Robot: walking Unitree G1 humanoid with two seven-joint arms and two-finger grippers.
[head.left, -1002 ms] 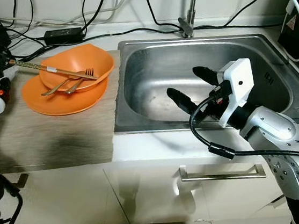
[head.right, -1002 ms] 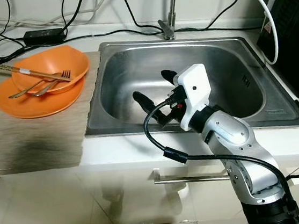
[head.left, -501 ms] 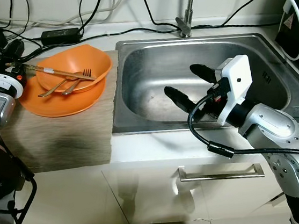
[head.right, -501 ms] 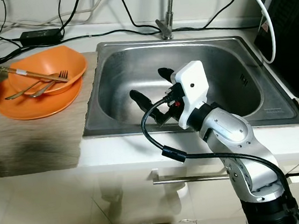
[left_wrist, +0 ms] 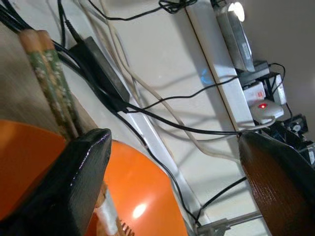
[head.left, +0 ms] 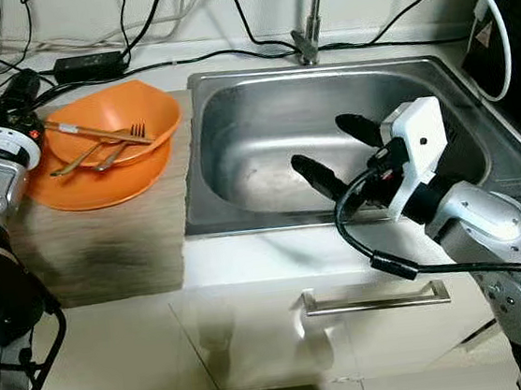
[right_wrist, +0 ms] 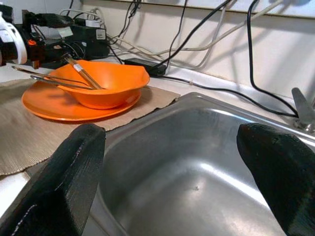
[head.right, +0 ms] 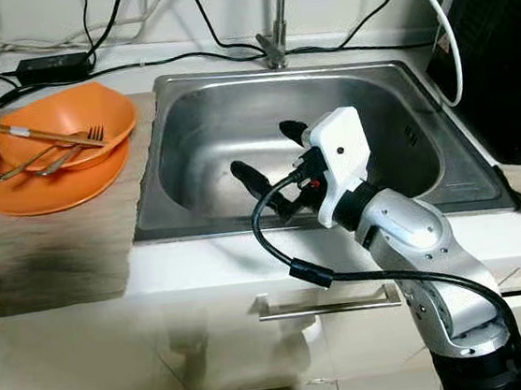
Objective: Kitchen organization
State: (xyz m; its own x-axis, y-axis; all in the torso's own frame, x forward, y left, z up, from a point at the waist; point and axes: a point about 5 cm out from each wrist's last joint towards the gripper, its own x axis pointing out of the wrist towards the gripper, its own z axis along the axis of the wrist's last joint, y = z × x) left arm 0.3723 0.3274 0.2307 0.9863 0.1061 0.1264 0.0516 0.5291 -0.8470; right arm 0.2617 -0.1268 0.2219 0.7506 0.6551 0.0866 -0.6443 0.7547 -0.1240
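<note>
**Left end effector now at the chopsticks**

Your left end effector [left_wrist: 172, 182] has come up beside the bowl [head.left: 113, 124], fingers spread, one of them in front of the chopsticks [head.left: 93, 131] resting in it; pinching comes next. Your right end effector [head.left: 338, 153] still hovers spread over the sink [head.left: 237, 151].

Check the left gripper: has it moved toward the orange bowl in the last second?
Yes. The left gripper has come in from the robot's left and now sits open at the chopsticks on the orange bowl's rim; a second ago it was clear of the plate.
</note>
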